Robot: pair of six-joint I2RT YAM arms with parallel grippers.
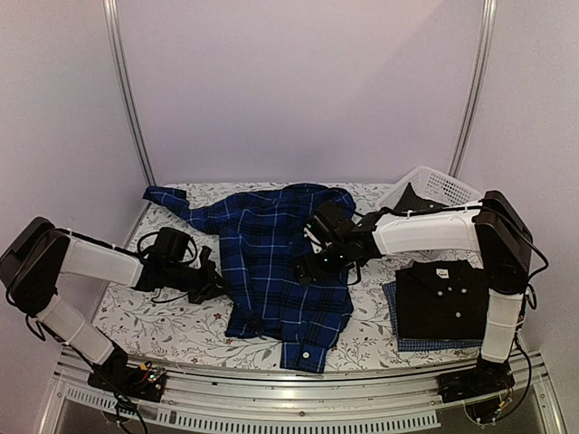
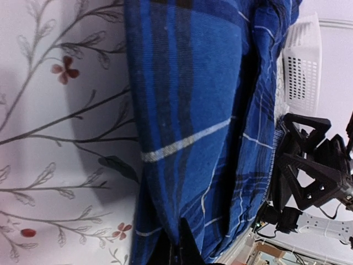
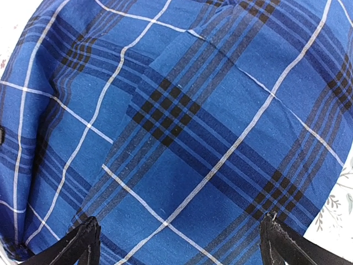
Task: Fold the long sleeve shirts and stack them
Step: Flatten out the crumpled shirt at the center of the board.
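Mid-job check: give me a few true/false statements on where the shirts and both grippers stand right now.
1. The left gripper is shut on the plaid shirt's edge. True.
2. The right gripper is shut. False: its jaws stand open over the plaid shirt.
3. The black shirt lies folded on the blue check shirt. True.
4. The plaid shirt is in the white basket. False: it lies spread on the table.

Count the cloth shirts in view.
3: dark blue plaid shirt spread mid-table; plain black folded shirt at right; fine blue check shirt beneath it. White lattice basket may hide another.
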